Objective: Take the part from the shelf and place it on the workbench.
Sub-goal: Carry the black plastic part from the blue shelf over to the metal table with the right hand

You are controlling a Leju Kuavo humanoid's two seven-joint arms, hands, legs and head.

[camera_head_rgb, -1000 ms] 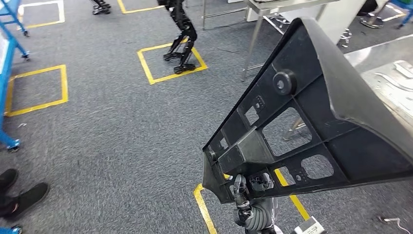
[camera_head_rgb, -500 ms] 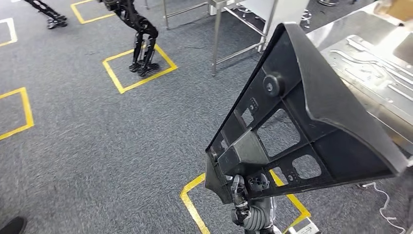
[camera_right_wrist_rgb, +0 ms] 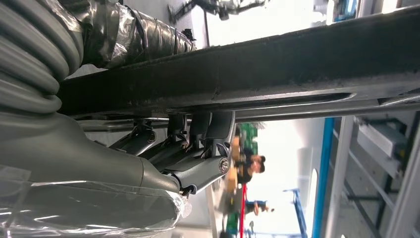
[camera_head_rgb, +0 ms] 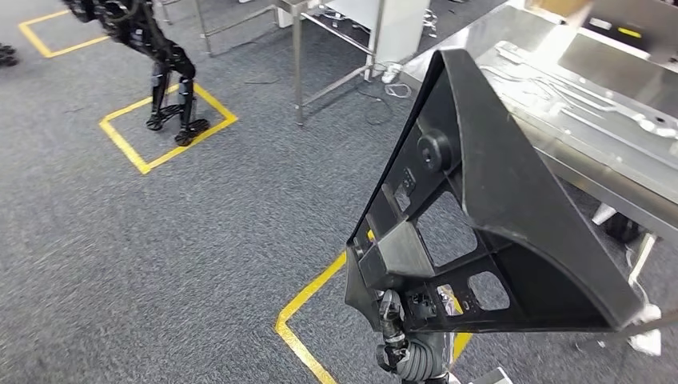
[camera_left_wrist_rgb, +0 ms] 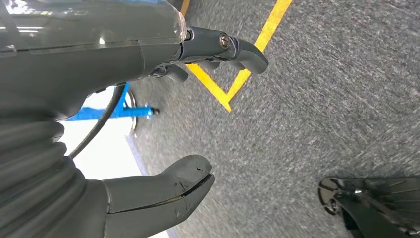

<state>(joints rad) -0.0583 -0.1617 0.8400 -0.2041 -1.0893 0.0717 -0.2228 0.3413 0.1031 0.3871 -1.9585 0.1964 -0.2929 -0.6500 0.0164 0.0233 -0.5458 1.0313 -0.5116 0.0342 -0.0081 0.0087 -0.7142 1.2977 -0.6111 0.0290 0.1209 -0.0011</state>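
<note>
Head view: I see the right hand gripping the black part at its lower corner, held up over the carpet beside the steel table (not touching it). Left wrist view: left hand holds nothing, fingers apart from thumb. Right wrist view: fingers hooked on the part's edge.

Yellow floor squares, another legged robot, possibly cables.

The part above the right hand looks like matt black plastic; the table beyond is brushed, shiny metal; the floor is rough grey carpet.
</note>
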